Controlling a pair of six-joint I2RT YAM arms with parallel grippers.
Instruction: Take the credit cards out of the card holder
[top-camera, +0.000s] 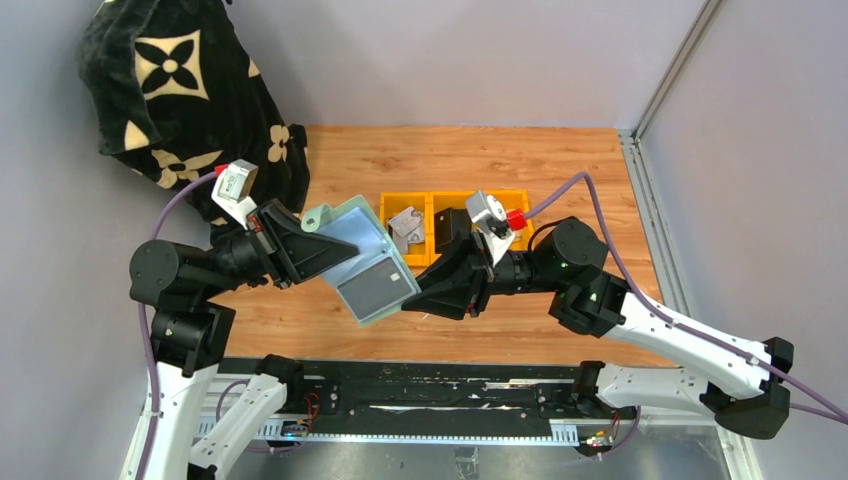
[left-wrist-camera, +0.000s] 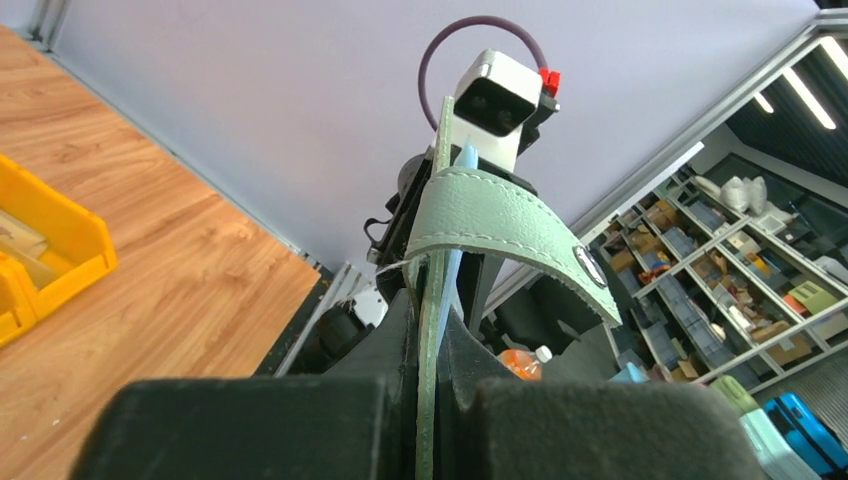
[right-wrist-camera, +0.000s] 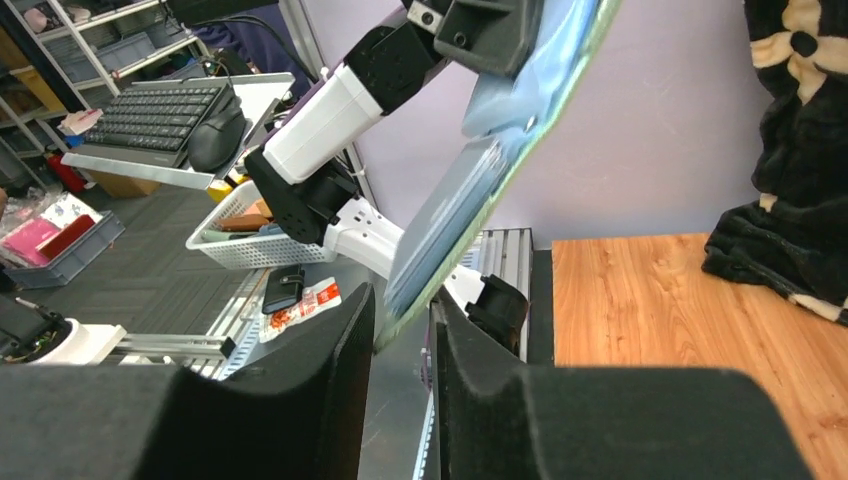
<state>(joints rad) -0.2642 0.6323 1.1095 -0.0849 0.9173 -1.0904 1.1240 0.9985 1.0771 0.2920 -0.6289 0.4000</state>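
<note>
The card holder (top-camera: 352, 232), pale sage green with grey-blue inner pockets, hangs open and tilted above the table. My left gripper (top-camera: 338, 255) is shut on its upper half. In the left wrist view the green edge runs straight between the fingers of the left gripper (left-wrist-camera: 437, 312), and the closure tab (left-wrist-camera: 500, 220) curls over to the right. My right gripper (top-camera: 412, 297) is at the holder's lower corner. In the right wrist view that corner (right-wrist-camera: 415, 300) sits between the narrow-set jaws of the right gripper (right-wrist-camera: 403, 312), with a gap still showing. I cannot tell the credit cards from the grey layered pockets.
Yellow bins (top-camera: 455, 203) stand in a row on the wooden table (top-camera: 450, 160) behind the holder, one holding a grey item (top-camera: 405, 228). A black flower-patterned blanket (top-camera: 190, 90) is heaped at the back left. A metal rail (top-camera: 650, 200) borders the right edge.
</note>
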